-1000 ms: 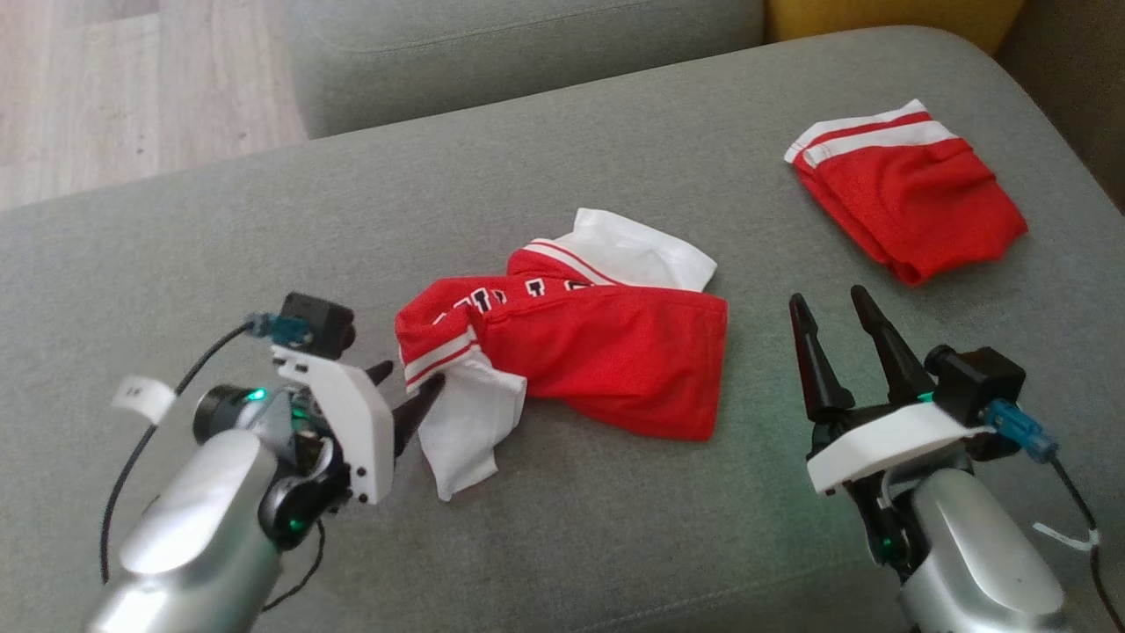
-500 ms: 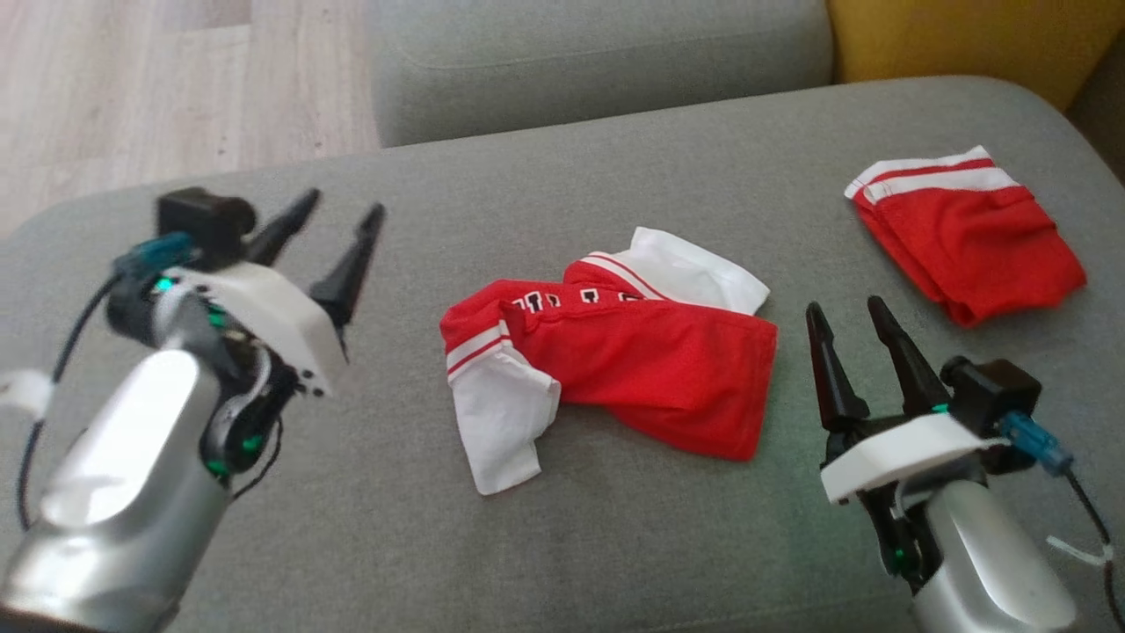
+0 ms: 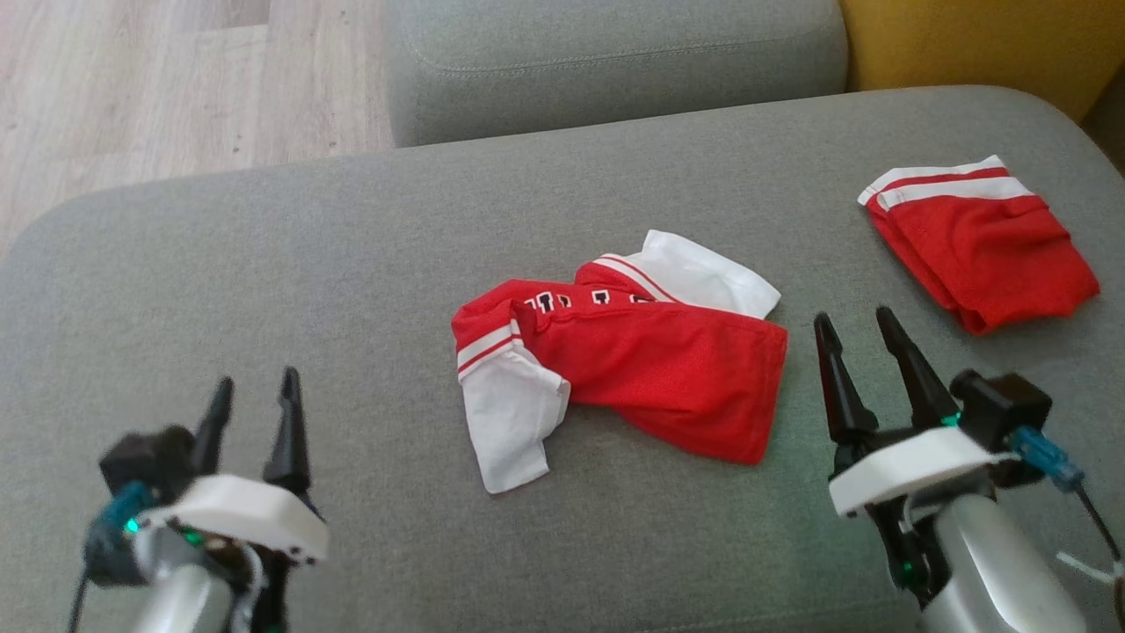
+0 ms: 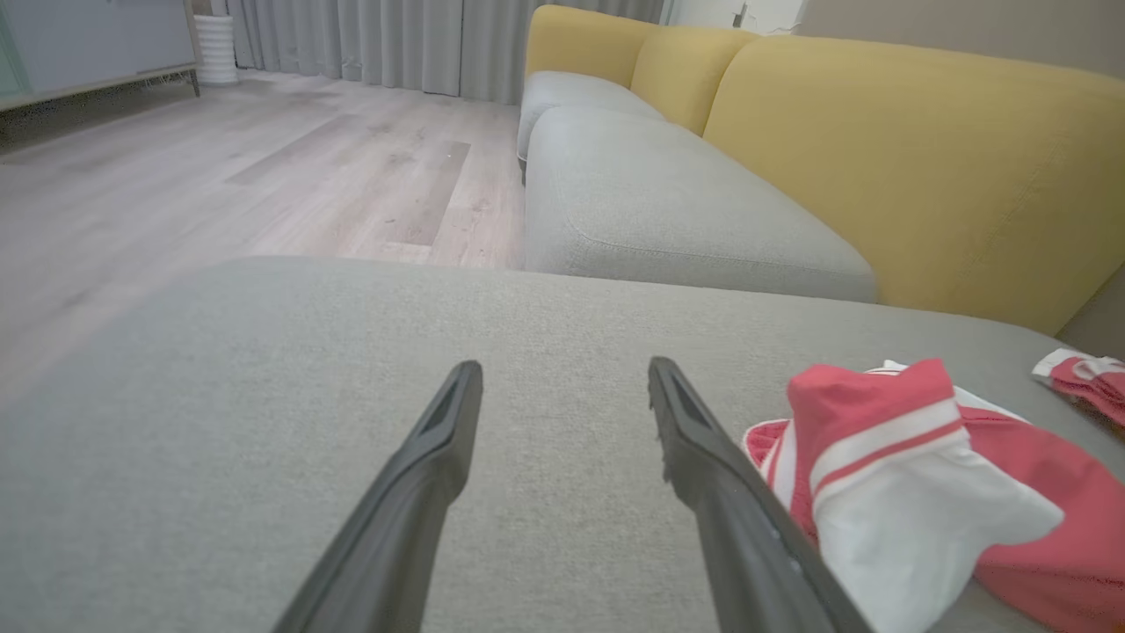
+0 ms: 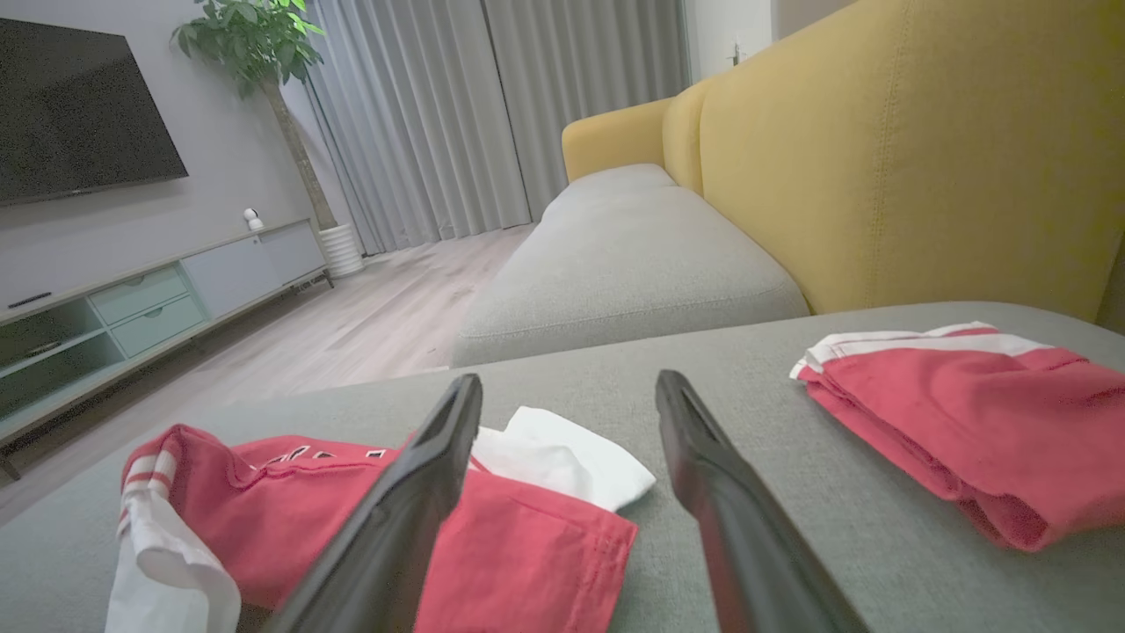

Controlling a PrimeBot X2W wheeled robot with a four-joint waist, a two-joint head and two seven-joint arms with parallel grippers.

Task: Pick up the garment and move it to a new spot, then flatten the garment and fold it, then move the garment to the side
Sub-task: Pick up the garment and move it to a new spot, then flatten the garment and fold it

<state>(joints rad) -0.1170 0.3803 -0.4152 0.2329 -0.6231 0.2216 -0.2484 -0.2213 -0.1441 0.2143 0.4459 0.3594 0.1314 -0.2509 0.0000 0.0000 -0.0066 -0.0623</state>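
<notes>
The left gripper point(image 3: 257, 380) is pointing up-frame at lower left, the right gripper point(image 3: 852, 316) at lower right. Both are standing wide apart, holding nothing.

1. Crumpled red-and-white jersey point(image 3: 615, 369) lies centrally on grey fabric seat cushion point(image 3: 264, 264).
2. Folded red white-banded shorts point(image 3: 980, 237): same cushion, right of jersey, farther back, apart.
3. Flanks: left gripper point(image 3: 257, 376) left of jersey, well apart; right gripper point(image 3: 852, 314) near its right edge.
</notes>
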